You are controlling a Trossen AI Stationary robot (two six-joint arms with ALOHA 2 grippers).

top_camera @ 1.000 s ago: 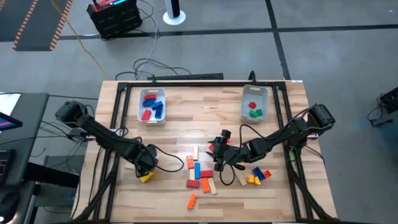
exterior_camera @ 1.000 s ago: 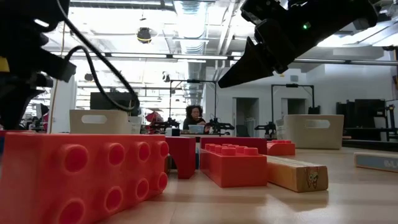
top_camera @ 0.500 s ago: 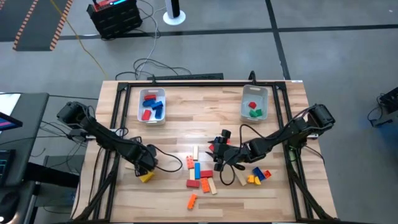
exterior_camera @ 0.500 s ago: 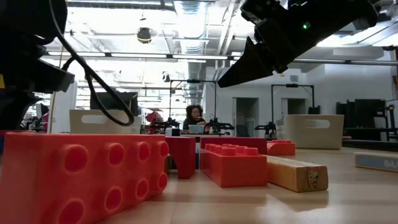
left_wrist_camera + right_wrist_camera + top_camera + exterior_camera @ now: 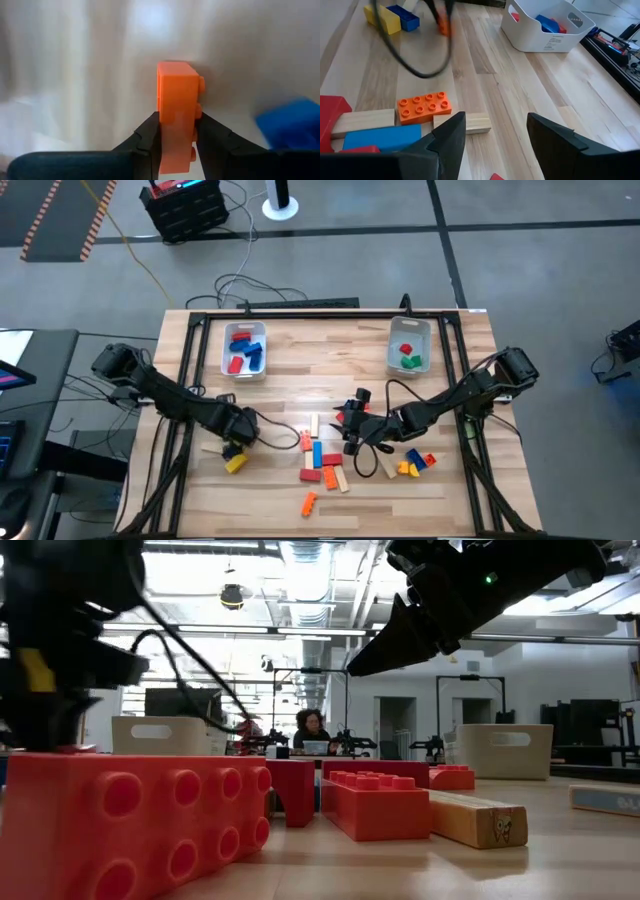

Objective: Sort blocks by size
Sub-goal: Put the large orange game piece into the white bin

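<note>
The left gripper (image 5: 177, 131) is pinching an orange block (image 5: 176, 107) between its 2 dark fingers (image 5: 147, 137), which are pressing against the block's opposite long faces; the block is standing up past the fingertips with its studs facing sideways. A blue block (image 5: 292, 116) is lying just beside it, blurred. In the high view this gripper (image 5: 237, 442) is sitting over the left part of the wooden table (image 5: 330, 355), with a yellow block (image 5: 235, 464) close by.

The right gripper (image 5: 495, 132) is hovering with its 2 fingers (image 5: 451, 131) spread wide and gripping nothing. Beyond them an orange flat block (image 5: 424, 106) is lying flat, touching a tan bar (image 5: 465, 123). In the high view the right gripper (image 5: 352, 430) is hanging beside the main scatter of blocks (image 5: 322, 462) at the table's middle.

Far back, 2 bins are each holding several blocks: the left bin (image 5: 243, 350) and the right bin (image 5: 408, 346).
</note>
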